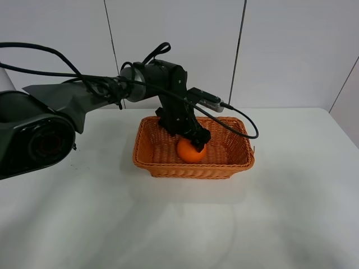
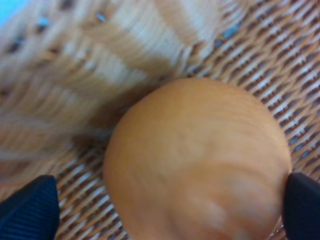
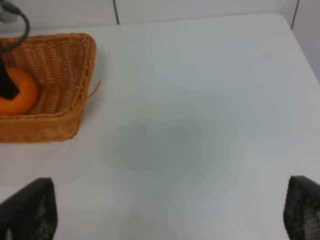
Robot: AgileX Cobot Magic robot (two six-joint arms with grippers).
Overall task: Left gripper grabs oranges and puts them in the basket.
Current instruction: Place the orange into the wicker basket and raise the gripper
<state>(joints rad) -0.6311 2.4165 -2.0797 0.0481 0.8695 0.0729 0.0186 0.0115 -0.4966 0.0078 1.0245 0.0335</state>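
The round bright orange fruit (image 1: 189, 151) rests on the floor of the rectangular orange-brown wicker basket (image 1: 168, 168), the black left gripper (image 1: 198, 142) spread loosely astride it; best lift straight up, clear of the basket's walls

arm (image 1: 84, 95): matte black and dark-grey shells, rounded joints | cables (image 1: 257, 130): thin, black, looping | wrist box (image 1: 206, 100): small, silver-and-black | left pincer (image 1: 196, 143): dark jointed fingers, ribbed black pads (image 2: 30, 210) | right pincer (image 3: 170, 212): black, grainy fingertips (image 3: 30, 210)
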